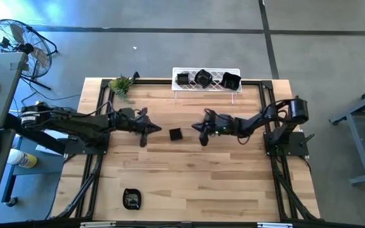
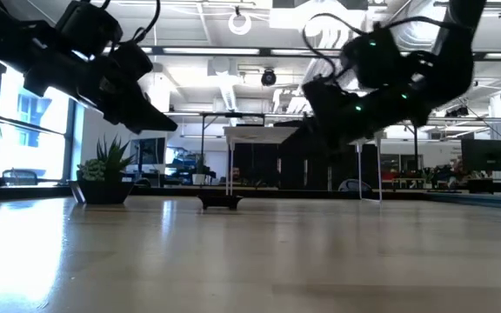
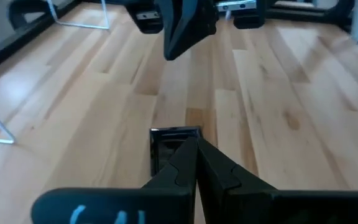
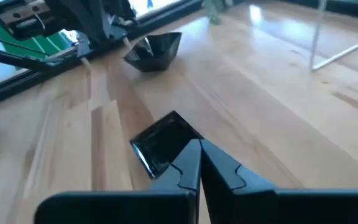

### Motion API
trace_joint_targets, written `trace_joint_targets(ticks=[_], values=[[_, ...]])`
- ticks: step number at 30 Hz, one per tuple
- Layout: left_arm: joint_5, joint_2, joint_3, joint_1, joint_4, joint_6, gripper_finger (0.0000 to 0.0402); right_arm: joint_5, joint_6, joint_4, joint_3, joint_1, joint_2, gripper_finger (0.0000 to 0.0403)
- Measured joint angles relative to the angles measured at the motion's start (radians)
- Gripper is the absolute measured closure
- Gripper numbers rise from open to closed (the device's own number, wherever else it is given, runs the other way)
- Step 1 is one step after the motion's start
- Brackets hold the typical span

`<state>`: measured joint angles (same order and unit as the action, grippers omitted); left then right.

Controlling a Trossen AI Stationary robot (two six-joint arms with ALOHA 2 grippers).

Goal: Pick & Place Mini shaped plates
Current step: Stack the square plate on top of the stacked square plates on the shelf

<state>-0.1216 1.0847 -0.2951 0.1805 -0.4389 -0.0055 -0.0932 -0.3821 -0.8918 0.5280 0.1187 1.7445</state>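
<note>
**Hovering both pincers over one square plate, mid-worktop**

Hovering above the wooden worktop (image 1: 189,171), the left pincer (image 1: 151,128) and right pincer (image 1: 198,128) face each other. Both are closed, fingers pressed together, gripping nothing. A small black square plate (image 1: 175,133) lies flat on the worktop between the two pincers, just ahead of each tip and touching neither. In the left wrist view the same plate (image 3: 169,146) sits right under the closed fingers (image 3: 197,168); in the right wrist view it (image 4: 163,144) sits just past the tips.

Behind the pincers, three black plates (image 1: 203,78) rest on a white wire rack (image 1: 206,80) at the far edge. Another black plate (image 1: 131,199) lies well apart, near the front edge on the left pincer's side. A small green plant (image 1: 120,84) stands at the far corner behind the left pincer.
</note>
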Motion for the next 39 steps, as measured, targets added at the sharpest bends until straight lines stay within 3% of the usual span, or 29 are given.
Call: trace_joint_targets(ticks=[5, 11, 20, 26, 31, 39], values=[[0.172, 0.0, -0.023, -0.093, 0.042, -0.027, 0.0401, 0.0, 0.083, -0.218, -0.103, -0.002, 0.001, 0.0401], [0.28, 0.085, -0.129, -0.15, 0.168, -0.103, 0.0401, 0.02, 0.182, -0.368, -0.182, -0.003, 0.0, 0.04], [0.263, 0.344, -0.373, -0.162, 0.31, -0.131, 0.0397, 0.019, 0.208, -0.432, -0.244, -0.001, 0.0, 0.0401], [0.223, 0.471, -0.522, -0.164, 0.465, -0.135, 0.0345, 0.023, 0.236, -0.482, -0.275, -0.001, 0.0, 0.0398], [0.225, 0.552, -0.581, -0.191, 0.519, -0.132, 0.0303, 0.03, 0.26, -0.528, -0.294, 0.007, 0.0, 0.0401], [0.35, 0.638, -0.619, -0.249, 0.513, -0.131, 0.0296, 0.025, 0.26, -0.531, -0.303, 0.008, 0.0, 0.0399]])
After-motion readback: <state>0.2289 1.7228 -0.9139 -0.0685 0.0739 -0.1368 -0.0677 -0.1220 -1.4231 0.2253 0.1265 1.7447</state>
